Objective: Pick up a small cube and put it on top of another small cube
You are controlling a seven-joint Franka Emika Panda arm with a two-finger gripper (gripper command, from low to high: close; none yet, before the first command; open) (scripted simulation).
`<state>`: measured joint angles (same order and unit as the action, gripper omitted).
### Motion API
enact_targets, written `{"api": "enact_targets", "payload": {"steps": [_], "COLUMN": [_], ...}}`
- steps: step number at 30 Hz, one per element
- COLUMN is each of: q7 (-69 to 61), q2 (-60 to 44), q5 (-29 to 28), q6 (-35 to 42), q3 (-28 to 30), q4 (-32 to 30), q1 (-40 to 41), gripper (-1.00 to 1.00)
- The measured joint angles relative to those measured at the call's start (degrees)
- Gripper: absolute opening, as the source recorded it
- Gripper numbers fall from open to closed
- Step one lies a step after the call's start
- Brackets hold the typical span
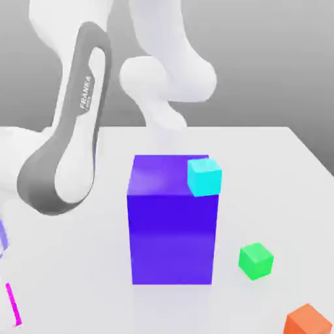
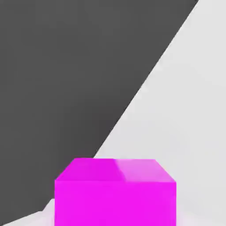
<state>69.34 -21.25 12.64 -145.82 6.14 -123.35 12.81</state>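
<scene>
Magenta cube (image 2: 115,194) sits right under the claw's camera above the white table (image 2: 185,132), close. Claw state: cannot tell. Cube squarely faces the camera, upright, no long axis. Green cube (image 1: 256,261) waits as the stacking base, well apart, beside the big blue block (image 1: 173,228).

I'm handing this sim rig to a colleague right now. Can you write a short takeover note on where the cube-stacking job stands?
Gripper: I cannot tell whether it is open or shut.
The magenta cube sits close in front of the hand camera, above the white table near its edge.
The green cube rests alone on the table, to the exterior view's right of the big blue-violet block, nothing on top of it.
The cyan cube and the orange cube are not part of the job.
Done: no stacking yet.
Left: carry the magenta cube over and set it on the green cube.
</scene>
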Motion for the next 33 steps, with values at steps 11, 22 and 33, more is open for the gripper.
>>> {"api": "enact_targets", "payload": {"steps": [11, 22, 33], "q7": [17.59, 47.43, 53.33], "q2": [15.76, 26.09, 13.81], "q5": [-2.88, -10.7, -18.15], "q6": [-1.43, -7.81, -19.54], "q3": [-12.13, -18.06, -16.41], "q4": [-13.31, -34.56, -34.59], "q1": [-18.11, -31.2, -30.89], "gripper": [-1.0, -1.0, 1.0]}}
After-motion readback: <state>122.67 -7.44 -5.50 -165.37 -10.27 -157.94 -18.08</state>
